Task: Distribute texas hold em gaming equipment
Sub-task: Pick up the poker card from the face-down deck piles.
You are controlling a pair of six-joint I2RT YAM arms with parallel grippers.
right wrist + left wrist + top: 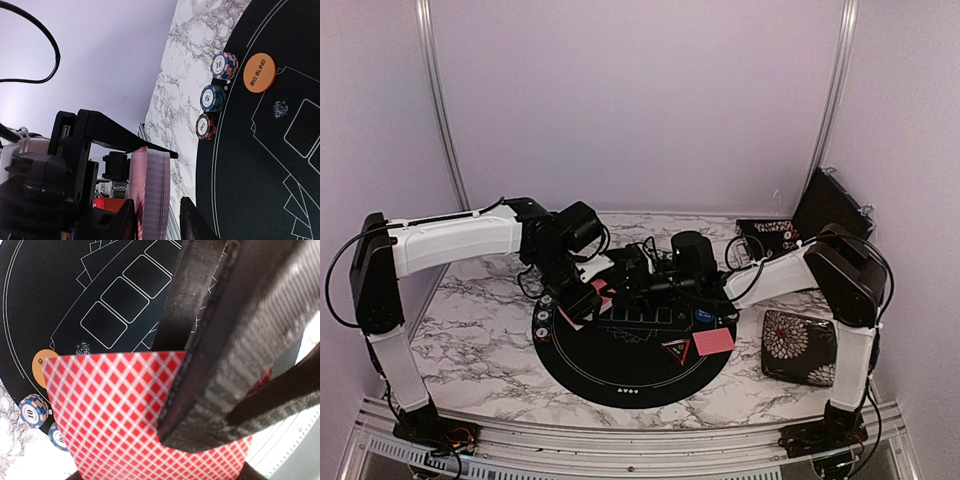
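Playing-card deck (152, 175): we are finding it clamped in the left gripper (586, 303) over the far-left part of the mat (620, 378); right gripper (157, 206) is straddling its end, grip undeterminable. Floral case (800, 345), right edge of table (480, 345): contents hidden.

Round black mat (610, 372) (white lines) mid marble table (480, 340); floral case (798, 347) near right edge; open black case (828, 205) far right corner.
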